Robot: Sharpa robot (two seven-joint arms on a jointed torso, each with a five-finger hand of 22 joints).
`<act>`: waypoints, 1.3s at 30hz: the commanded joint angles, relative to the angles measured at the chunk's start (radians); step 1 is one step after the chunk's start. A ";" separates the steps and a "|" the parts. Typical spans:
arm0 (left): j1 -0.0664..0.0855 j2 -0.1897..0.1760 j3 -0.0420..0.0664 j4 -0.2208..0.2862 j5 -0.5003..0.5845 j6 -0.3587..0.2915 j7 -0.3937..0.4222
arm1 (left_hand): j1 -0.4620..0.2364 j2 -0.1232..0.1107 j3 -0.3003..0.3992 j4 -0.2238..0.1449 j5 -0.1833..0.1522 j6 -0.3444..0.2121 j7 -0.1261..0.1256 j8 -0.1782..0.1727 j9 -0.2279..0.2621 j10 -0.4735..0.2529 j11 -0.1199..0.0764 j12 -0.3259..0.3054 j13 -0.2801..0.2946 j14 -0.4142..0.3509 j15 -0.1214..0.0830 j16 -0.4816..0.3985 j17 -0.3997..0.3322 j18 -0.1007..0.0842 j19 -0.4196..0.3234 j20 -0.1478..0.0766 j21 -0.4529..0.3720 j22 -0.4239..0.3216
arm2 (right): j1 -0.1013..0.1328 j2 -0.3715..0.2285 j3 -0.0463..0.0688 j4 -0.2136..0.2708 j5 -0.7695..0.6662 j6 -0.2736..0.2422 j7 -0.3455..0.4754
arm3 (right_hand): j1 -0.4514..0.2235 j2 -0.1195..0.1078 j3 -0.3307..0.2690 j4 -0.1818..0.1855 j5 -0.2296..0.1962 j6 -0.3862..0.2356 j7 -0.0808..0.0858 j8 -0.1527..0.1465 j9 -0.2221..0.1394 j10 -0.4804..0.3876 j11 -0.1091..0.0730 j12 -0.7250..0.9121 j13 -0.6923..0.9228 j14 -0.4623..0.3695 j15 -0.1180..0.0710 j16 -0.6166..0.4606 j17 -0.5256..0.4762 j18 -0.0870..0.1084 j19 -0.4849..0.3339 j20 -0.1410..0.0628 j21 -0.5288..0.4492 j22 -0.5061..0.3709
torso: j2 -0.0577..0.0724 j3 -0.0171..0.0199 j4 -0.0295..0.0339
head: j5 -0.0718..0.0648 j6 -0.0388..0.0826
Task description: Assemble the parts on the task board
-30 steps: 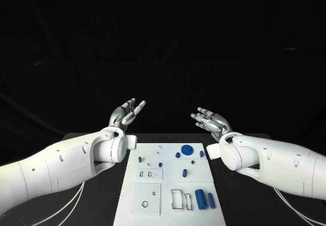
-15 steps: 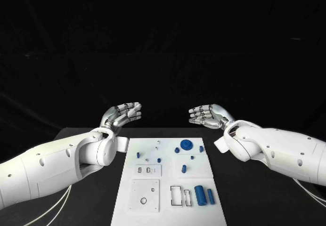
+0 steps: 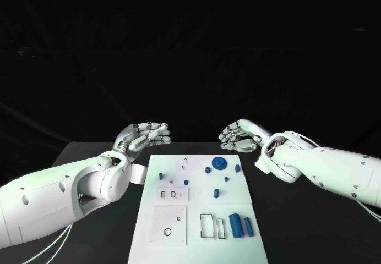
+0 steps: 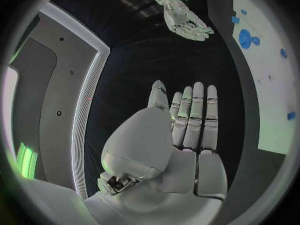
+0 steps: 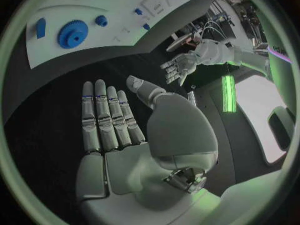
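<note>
Both hands hover past the far end of the task board (image 3: 199,220), well above the surface (image 3: 301,220): left hand (image 3: 147,135) and right hand (image 3: 240,136) empty, fingers (image 4: 197,110) partly curled, holding nothing. Blue parts, e.g. gear (image 3: 219,162) and cylinder (image 3: 237,224), lie loose on the board, untouched. Prob. a ready pose w/ assembly not yet begun.

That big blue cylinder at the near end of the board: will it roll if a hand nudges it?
The big blue cylinder lies on its side on the flat task board, so a sideways nudge would probably roll it. It looks rigid and smooth, maybe slippery. Both hands are empty, beyond the board's far end.
</note>
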 commanded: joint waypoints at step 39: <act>0.008 -0.089 0.028 0.180 -0.019 0.124 -0.031 | 0.019 0.007 -0.070 0.013 -0.016 0.013 -0.003 0.013 0.080 0.041 -0.006 -0.062 0.022 0.043 -0.018 0.101 0.149 0.015 0.090 -0.027 0.069 0.031 | -0.012 0.081 0.001 0.045 -0.545 0.190 -0.315 | -0.029 -0.089 0.008 0.078 0.022 0.018 -0.038 -0.035 0.195 0.033 -0.049 -0.038 0.139 0.428 -0.083 1.147 1.025 -0.088 0.466 -0.093 0.995 1.052 | 0.119 -0.0013 0.0338 | -0.025 -0.002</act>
